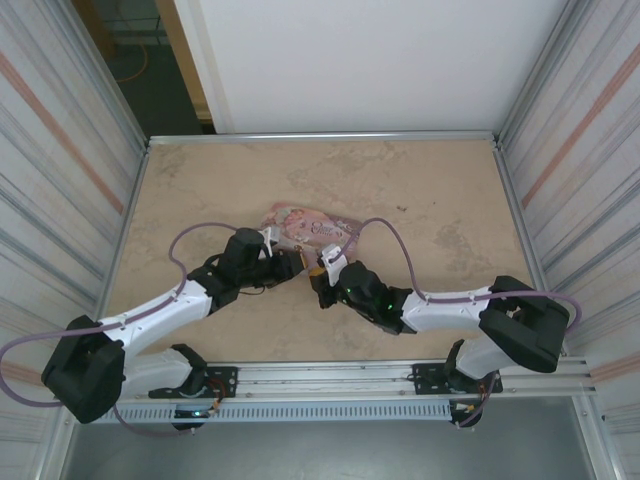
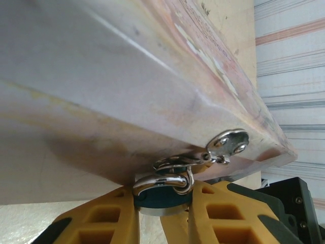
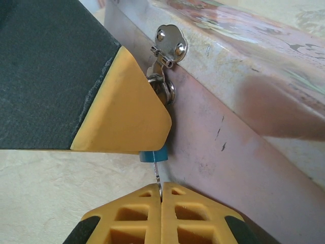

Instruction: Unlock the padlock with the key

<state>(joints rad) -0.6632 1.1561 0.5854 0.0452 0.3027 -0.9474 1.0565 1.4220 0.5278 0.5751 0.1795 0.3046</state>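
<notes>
The small teal padlock hangs by its chrome shackle from the hasp on the side of the pink tin. My left gripper is shut on the padlock's body, one yellow finger on each side. In the right wrist view the padlock peeks out below the left gripper's finger. A thin metal key runs straight up into its underside. My right gripper is shut on the key. From above, both grippers meet at the tin's near edge.
The tin lies on the beige table, roughly in the middle. Striped walls close in the left and right sides. A metal rail runs along the near edge by the arm bases.
</notes>
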